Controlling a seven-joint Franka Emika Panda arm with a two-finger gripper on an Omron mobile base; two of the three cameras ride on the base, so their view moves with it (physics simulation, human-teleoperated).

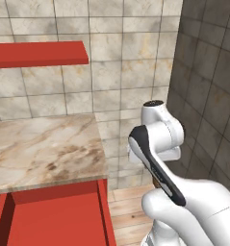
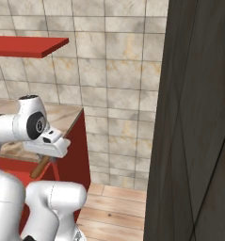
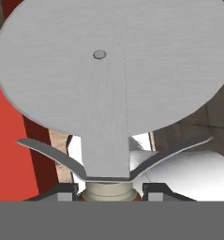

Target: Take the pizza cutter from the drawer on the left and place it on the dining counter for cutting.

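Note:
The pizza cutter (image 3: 108, 70) looms close in the hand view: a grey round wheel on a flat grey shank. My gripper (image 3: 108, 192) is shut on its brown handle, one dark fingertip on each side. In the right base view the brown handle (image 2: 40, 168) slants down and left out of the white hand (image 2: 52, 143), beside the red cabinet. A sliver of that handle (image 1: 156, 184) peeks from behind my forearm in the left base view. The red drawer (image 1: 58, 216) stands pulled open under the marbled wall counter (image 1: 44, 149), and its plain red inside shows. The dining counter is out of view.
A red wall shelf (image 1: 39, 53) hangs above the counter on the tiled wall. A dark tiled wall (image 2: 198, 117) rises close on the right. Wooden floor (image 1: 131, 211) lies between the cabinet and that wall, and my own arm crowds the gap.

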